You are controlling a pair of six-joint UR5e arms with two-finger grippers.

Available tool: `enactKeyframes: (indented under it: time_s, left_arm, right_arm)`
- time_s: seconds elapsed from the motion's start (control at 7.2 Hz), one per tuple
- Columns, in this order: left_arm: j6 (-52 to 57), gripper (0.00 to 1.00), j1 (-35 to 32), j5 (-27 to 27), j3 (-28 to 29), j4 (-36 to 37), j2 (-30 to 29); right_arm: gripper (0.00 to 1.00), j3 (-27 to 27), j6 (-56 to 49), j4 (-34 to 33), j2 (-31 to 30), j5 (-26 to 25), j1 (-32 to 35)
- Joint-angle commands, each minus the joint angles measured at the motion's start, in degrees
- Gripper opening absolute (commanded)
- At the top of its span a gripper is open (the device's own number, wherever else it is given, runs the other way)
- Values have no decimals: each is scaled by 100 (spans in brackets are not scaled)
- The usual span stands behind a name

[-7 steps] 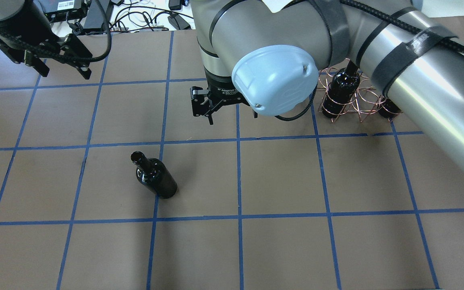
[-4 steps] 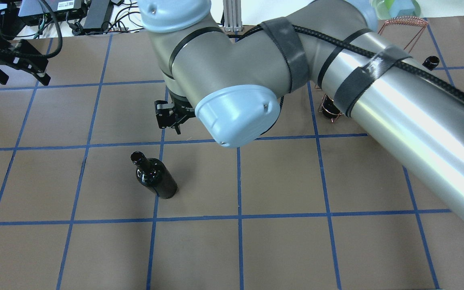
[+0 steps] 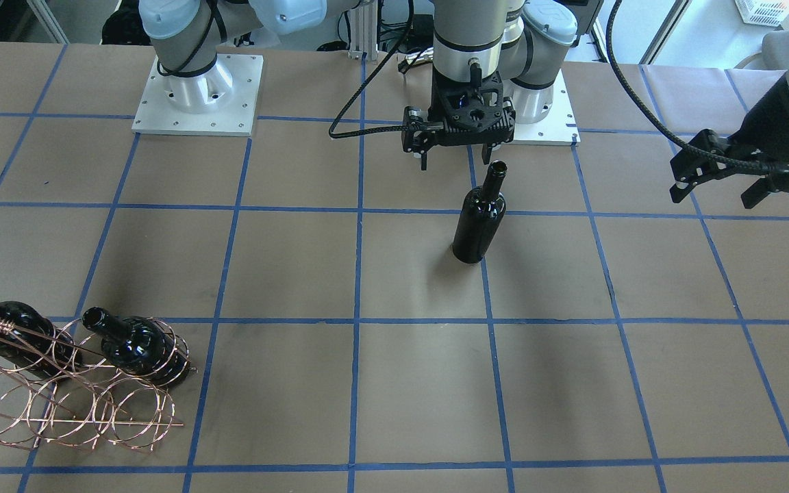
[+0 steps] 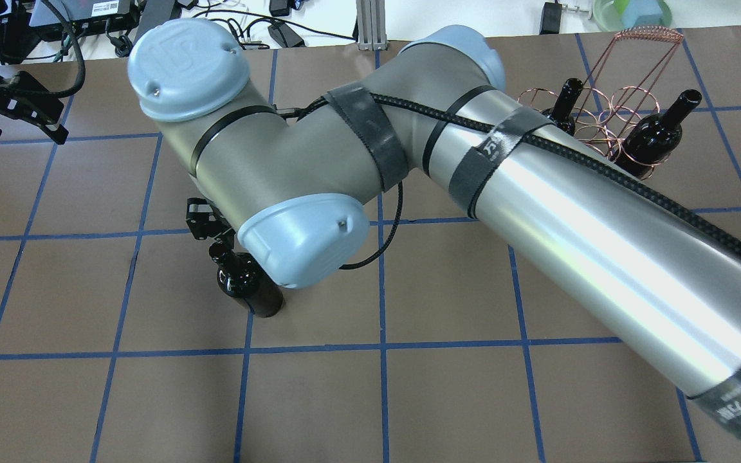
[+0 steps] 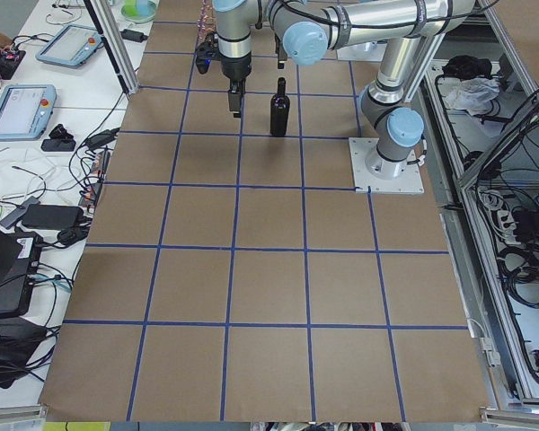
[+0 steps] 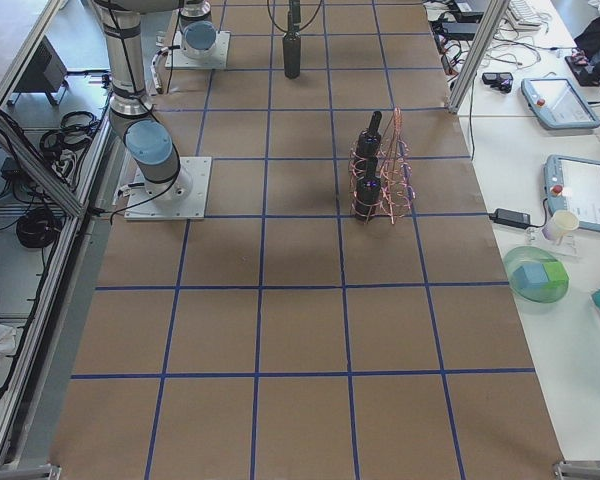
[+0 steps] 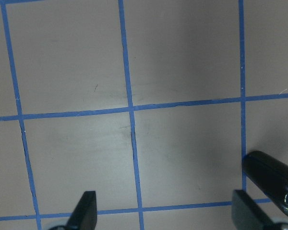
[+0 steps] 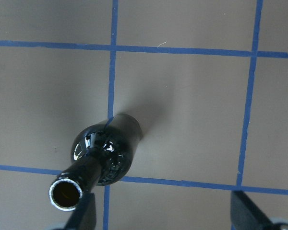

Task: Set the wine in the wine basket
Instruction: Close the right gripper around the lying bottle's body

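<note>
A near-black wine bottle stands upright near the table's middle, also in the overhead view. My right gripper hangs open just above and behind its mouth. In the right wrist view the bottle lies towards the left finger of the open gripper. My right wrist hides most of that gripper from overhead. The copper wire basket holds two more bottles. My left gripper is open and empty, off to the side.
The basket sits at the table's far right corner in the overhead view, several grid squares from the standing bottle. My right arm stretches across the table between them. The left wrist view shows brown paper with blue tape lines.
My right arm has swung left from near the basket, and its gripper now hangs over the standing bottle. My left gripper has drawn back to the left. The bottle has not moved.
</note>
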Motion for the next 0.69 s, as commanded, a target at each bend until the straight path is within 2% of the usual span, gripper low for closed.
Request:
enactKeyframes:
  time_s: [0.0, 0.56]
  left_arm:
    - [7, 100, 7, 3, -11, -9, -2]
    - [7, 100, 16, -14, -11, -1, -2]
  right_arm:
    - [100, -455, 295, -4, 412, -43, 327]
    - [100, -607, 331, -153, 730, -43, 337]
